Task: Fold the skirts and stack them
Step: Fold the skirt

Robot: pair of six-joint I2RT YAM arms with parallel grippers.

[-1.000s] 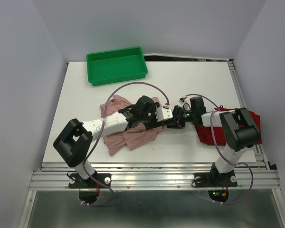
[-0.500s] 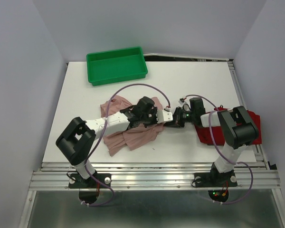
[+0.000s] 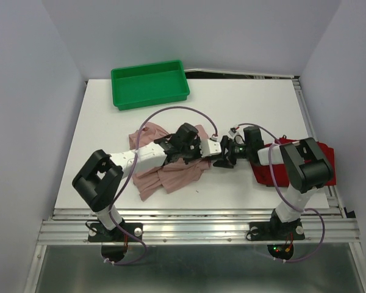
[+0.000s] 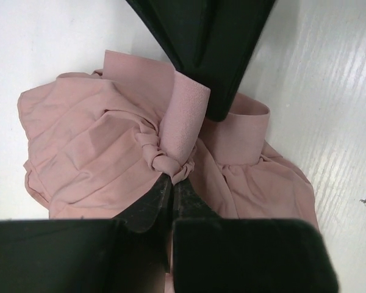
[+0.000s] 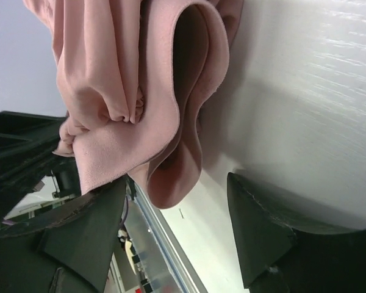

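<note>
Your left gripper (image 4: 172,183) is pinched tight on a bunched fold of the dusty pink ruffled cloth skirt (image 4: 91,152), your right gripper (image 5: 178,180) gapes wide just before that fold, holding nothing, and the plain dark red cloth skirt (image 3: 323,160) lies beneath your right arm's elbow.

Two robot arms point inward and meet near the middle of the overhead view. The left arm (image 3: 140,157) bends sharply at the elbow, running from its base out to the right. Its left hand (image 3: 206,151) has both fingers pressed tightly together, pinching a bunched fold of the pink skirt (image 4: 97,152). The right arm (image 3: 293,160) bends sharply at the elbow and points left. The right hand (image 3: 222,160) sits just beside the left one, its two fingers spread wide apart.
</note>
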